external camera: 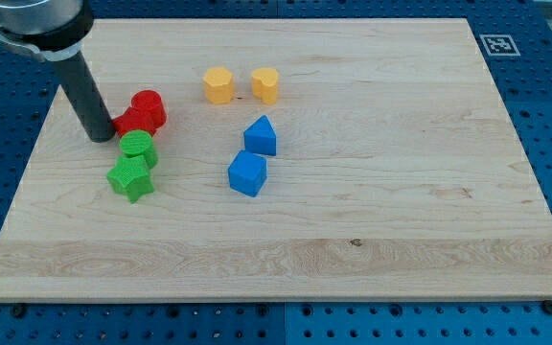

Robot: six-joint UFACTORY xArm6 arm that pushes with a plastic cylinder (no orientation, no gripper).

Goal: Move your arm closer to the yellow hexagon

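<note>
**Rod parked by the reds, yellow hexagon well off to the right**

My tip (100, 137) rests on the wooden board (401, 192) at the view's left, touching — or just beside — the lower red block (132, 122); a red cylinder (149, 107) sits against that block. Bare rod, holding nothing. The yellow hexagon (218, 84) lies near the view's top, well apart from the tip, with a second yellow block (265, 84) just to its right. Below the reds sit a green cylinder (138, 149) and a green star (130, 178) — two blue blocks (261, 136) (248, 173) stand mid-board.
</note>
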